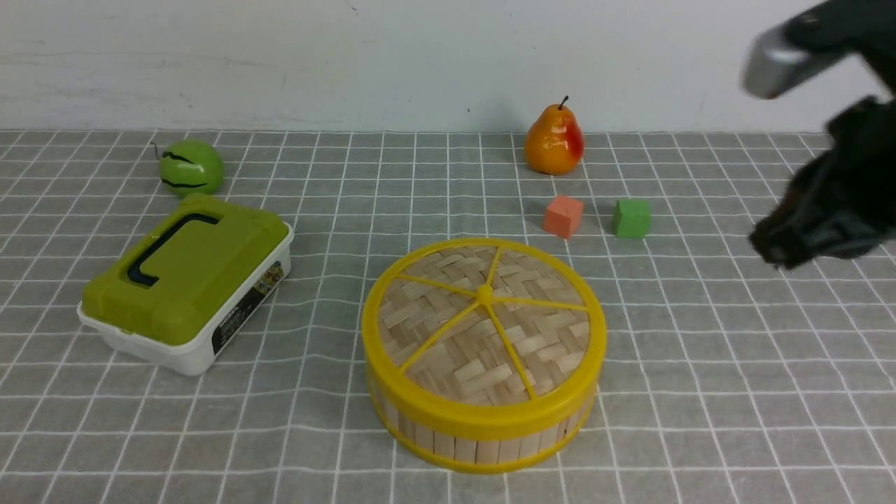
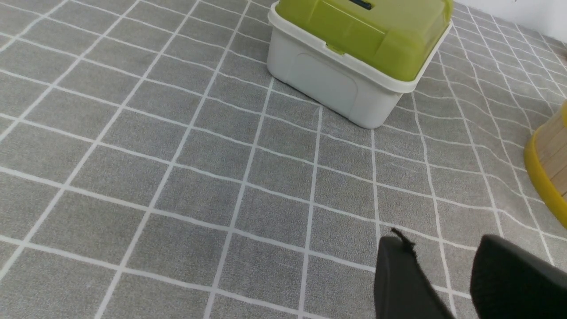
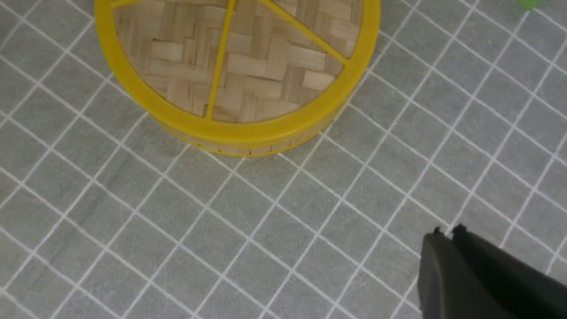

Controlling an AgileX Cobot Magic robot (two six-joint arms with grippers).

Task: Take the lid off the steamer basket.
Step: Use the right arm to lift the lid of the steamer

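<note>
The lid [image 1: 483, 315], a woven bamboo disc with a yellow rim and yellow spokes, sits flat on the steamer basket [image 1: 483, 437] at the middle front of the cloth. In the right wrist view the lid [image 3: 239, 57] and the basket's slatted wall [image 3: 248, 148] lie well away from my right gripper [image 3: 448, 231], whose fingers are pressed together with nothing between them. In the front view my right gripper [image 1: 770, 248] hangs above the cloth, to the right of the basket. My left gripper [image 2: 443, 241] is open and empty over bare cloth, with the basket's edge [image 2: 549, 168] off to one side.
A white box with an olive-green lid [image 1: 185, 280] stands left of the basket. A green round fruit [image 1: 190, 166] lies behind the box. Behind and to the right of the basket are a pear [image 1: 554, 140], an orange cube [image 1: 563, 215] and a green cube [image 1: 631, 218].
</note>
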